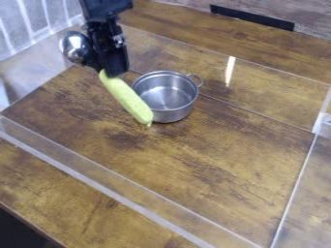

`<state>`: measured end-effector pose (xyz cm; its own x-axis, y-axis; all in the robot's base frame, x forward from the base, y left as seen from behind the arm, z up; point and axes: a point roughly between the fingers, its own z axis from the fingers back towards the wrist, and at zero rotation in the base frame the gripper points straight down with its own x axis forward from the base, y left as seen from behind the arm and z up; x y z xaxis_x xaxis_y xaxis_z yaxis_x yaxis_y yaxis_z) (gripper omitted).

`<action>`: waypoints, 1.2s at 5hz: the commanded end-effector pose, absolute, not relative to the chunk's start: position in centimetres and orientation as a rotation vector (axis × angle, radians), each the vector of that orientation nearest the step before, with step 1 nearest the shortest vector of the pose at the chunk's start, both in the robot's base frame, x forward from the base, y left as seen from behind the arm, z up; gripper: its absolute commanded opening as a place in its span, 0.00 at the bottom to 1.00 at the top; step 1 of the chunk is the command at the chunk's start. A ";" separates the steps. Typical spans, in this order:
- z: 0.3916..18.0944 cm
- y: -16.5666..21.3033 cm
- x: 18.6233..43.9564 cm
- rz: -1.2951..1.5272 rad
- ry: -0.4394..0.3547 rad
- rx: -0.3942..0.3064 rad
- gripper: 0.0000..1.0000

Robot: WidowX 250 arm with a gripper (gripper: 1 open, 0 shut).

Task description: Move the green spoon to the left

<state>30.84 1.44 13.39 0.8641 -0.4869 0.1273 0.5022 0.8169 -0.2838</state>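
The green spoon (126, 97) hangs above the table, its yellow-green handle slanting down toward the right and its shiny round bowl (74, 46) up at the left. My black gripper (110, 66) comes down from the top and is shut on the spoon near the upper end of the handle. The handle's lower tip sits in front of the left rim of the small steel pot (165, 94), which stands upright on the wooden table with nothing inside.
A clear acrylic wall (155, 215) borders the wooden table (220, 165) along the front and right side. A white brick wall (33, 24) stands at the far left behind the barrier.
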 end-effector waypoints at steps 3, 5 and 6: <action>10.3 8.7 28.2 -0.224 -0.136 -0.294 0.00; 9.2 9.9 28.5 -0.126 -0.119 -0.334 0.00; 9.2 10.5 29.1 -0.099 -0.111 -0.339 0.00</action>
